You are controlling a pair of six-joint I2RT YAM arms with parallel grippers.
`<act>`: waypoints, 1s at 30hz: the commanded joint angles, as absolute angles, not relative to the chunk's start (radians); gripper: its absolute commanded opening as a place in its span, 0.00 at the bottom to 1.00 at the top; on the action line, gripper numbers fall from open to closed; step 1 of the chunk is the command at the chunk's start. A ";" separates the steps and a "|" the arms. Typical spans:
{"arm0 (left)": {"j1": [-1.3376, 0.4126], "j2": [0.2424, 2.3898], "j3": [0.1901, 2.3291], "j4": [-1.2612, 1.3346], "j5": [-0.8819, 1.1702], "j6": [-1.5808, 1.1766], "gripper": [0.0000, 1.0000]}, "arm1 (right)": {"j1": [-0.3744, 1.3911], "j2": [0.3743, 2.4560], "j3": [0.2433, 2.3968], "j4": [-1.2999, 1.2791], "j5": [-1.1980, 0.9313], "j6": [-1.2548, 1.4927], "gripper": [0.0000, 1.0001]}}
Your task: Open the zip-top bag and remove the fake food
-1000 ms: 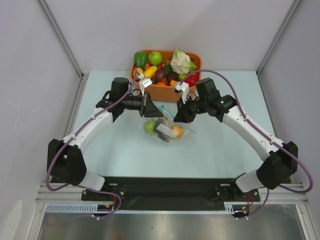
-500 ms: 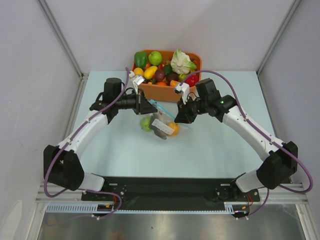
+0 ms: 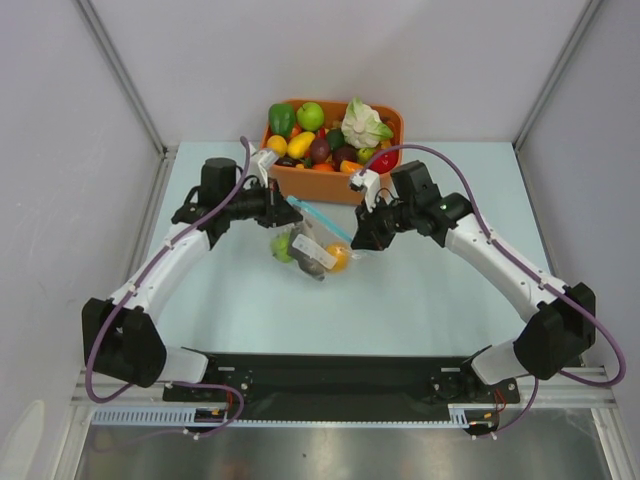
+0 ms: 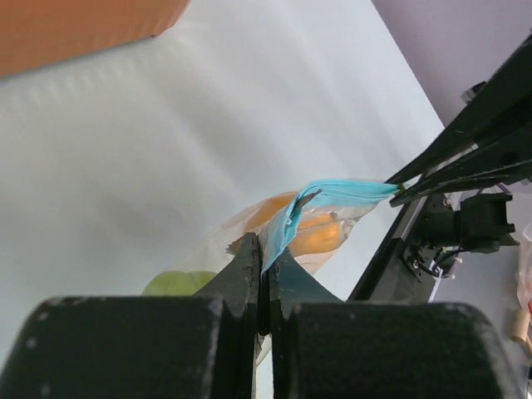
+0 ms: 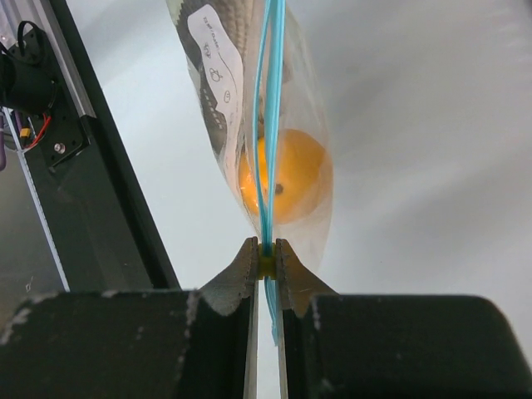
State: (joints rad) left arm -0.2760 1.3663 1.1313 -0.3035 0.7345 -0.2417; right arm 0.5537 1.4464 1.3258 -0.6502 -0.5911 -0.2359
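1. Left gripper [image 4: 264, 252] is pinched tight on one end of the bag's [image 3: 312, 243] blue strip [image 4: 320, 198].
2. The bag hangs slung between both grippers. It looks thin, crinkly and slippery, and the food [image 3: 338, 258] sags it.
3. Right gripper [image 5: 266, 256] is clamped on the strip's other end. The stiffer strip is the best hold.

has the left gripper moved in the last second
Yes. The left gripper, shut on the zip-top bag, has shifted left and slightly toward the orange tub, nearing its left front corner.
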 commanded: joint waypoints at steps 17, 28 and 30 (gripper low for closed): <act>-0.170 1.350 1.124 -0.322 0.637 -0.224 0.00 | 0.548 1.362 1.273 -0.709 -0.546 -0.186 0.00; -0.179 1.391 1.106 -0.267 1.092 -0.091 0.00 | 0.554 1.385 1.337 -0.683 -0.509 -0.167 0.35; -0.202 1.411 1.141 -0.372 1.098 -0.026 0.00 | 0.554 1.387 1.371 -0.681 -0.500 -0.166 0.44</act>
